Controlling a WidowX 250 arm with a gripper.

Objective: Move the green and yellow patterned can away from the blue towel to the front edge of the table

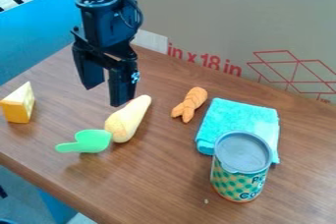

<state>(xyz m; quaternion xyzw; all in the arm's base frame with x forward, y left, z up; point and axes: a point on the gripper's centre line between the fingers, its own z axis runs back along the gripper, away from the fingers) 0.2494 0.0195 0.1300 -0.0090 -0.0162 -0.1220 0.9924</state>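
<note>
Wooden worktop (157, 179) with robot arm, clock hours read from the centre of the view, 12 at its top edge. The black arm (108, 19) entered from 11 o'clock, and its gripper (106, 96) hung towards 9 o'clock, pointing down. The fingers (122, 88) stood well apart, a clear gap between them, and had hold of nothing. Nearest to them, at 8 o'clock, lay a pale yellow drumstick-shaped toy (126, 121), its narrow end towards 1 o'clock and its broad end towards 7 o'clock. Beside the broad end was a green toy scoop (92, 141), its handle towards 9 o'clock; whether the two touched could not be told. A toy cheese wedge (18, 107), orange-yellow with a paler face, stood farther out at 9 o'clock. Just off centre, between 3 and 4 o'clock, lay an orange toy (191, 103) with a forked end turned towards 7 o'clock. Beyond it, in the same direction, was a folded turquoise cloth (239, 115). At 5 o'clock an upright can (239, 183) with a grey lid (244, 152) overlapped the near edge of the cloth in the view. A cardboard panel (197, 16) with red print rose behind the worktop, towards 1 o'clock.
</note>
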